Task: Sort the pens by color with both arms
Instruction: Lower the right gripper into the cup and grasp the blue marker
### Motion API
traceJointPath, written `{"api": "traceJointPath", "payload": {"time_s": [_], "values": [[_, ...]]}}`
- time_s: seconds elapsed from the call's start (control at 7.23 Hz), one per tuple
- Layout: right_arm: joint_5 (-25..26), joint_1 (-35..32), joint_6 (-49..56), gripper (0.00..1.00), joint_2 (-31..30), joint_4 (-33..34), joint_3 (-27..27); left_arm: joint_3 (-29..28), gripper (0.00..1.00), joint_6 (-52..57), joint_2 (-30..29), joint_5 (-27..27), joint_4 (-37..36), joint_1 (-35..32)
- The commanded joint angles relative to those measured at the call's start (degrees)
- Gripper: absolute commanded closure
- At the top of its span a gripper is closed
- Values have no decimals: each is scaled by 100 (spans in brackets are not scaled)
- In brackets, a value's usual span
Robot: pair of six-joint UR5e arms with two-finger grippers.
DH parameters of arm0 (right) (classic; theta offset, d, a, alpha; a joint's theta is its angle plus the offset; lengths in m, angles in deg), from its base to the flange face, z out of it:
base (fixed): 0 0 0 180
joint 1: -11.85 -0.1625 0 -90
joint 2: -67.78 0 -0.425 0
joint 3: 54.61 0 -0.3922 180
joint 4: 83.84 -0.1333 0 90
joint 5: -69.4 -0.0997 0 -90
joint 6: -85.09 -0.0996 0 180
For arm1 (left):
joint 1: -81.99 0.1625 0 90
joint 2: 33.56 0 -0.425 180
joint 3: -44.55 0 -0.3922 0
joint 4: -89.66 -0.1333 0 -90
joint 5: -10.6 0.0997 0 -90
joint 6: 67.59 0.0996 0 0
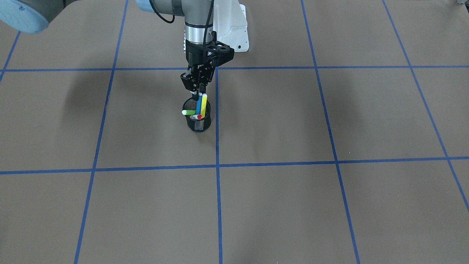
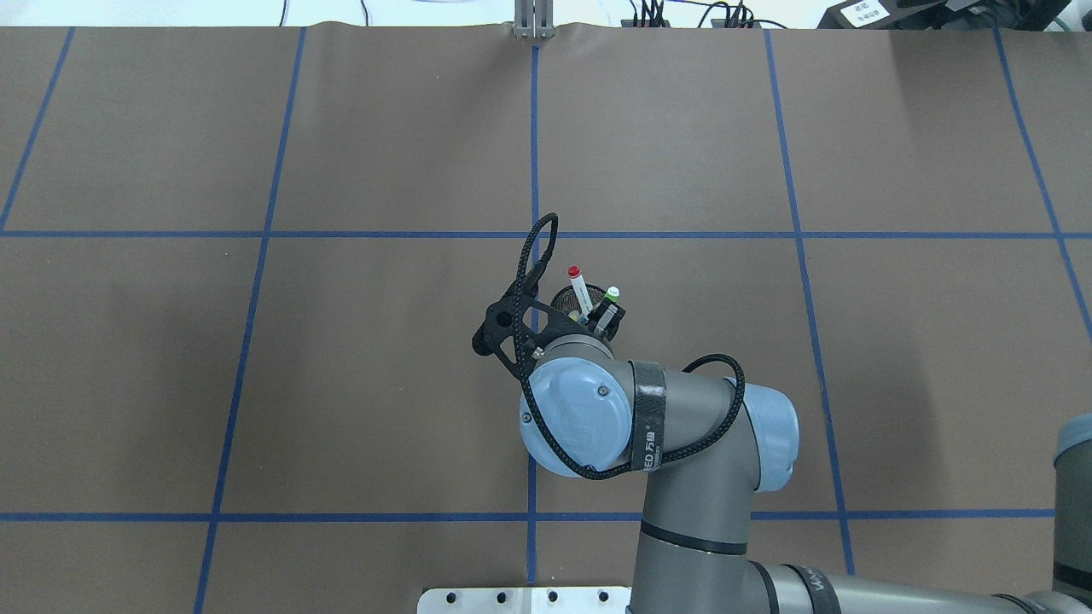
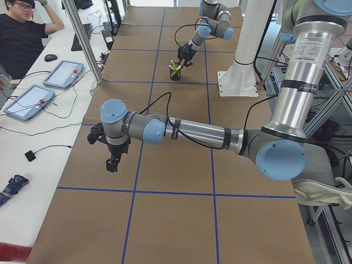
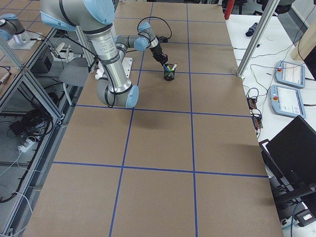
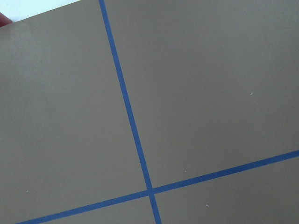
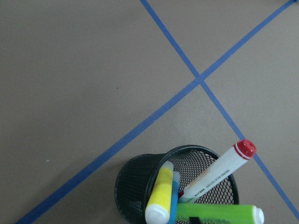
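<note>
My left arm (image 3: 192,132) is reaching out low across the worktop (image 1: 293,121) at my left end, well apart from the pens. Its left jaws are hanging pointed down above bare brown surface. They show only from the side, so I cannot tell whether they are open or closed. The camera on that wrist is looking down at a crossing of blue tape lines (image 5: 150,190).

My right arm (image 2: 682,426) is stretching forward from beside the white base pedestal (image 1: 231,25) toward the middle of the worktop. My right jaws are pointing down directly over the black mesh cup (image 1: 198,124), their tips down at the tops of the two tallest pens. I cannot tell whether they are gripping one or only hovering.

All four pens are standing in the cup, which is sitting just to my right of the centre tape line. The blue pen (image 1: 199,104) and the yellow pen (image 1: 204,102) are leaning side by side back toward me, touching each other. The green pen (image 1: 189,112) is tilting out over the rim toward my right. The red-capped white pen (image 1: 196,117) is leaning on the rim, away from me.

Across the worktop from me, a person (image 3: 22,38) is sitting at a white desk with two tablets (image 3: 63,74).
</note>
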Motion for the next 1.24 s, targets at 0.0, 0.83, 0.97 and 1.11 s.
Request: {"api": "traceJointPath", "payload": {"time_s": [0.0, 0.83, 0.97, 1.11], "values": [[0, 0, 0, 59, -8, -9, -6, -6, 0, 0, 0, 0, 0, 0], [8, 9, -52, 64, 9, -79, -32, -15, 0, 0, 9, 0, 0, 0], [8, 9, -70, 69, 18, -79, -32, -23, 0, 0, 9, 0, 0, 0], [8, 9, -79, 72, 27, -79, -23, -24, 0, 0, 9, 0, 0, 0]]}}
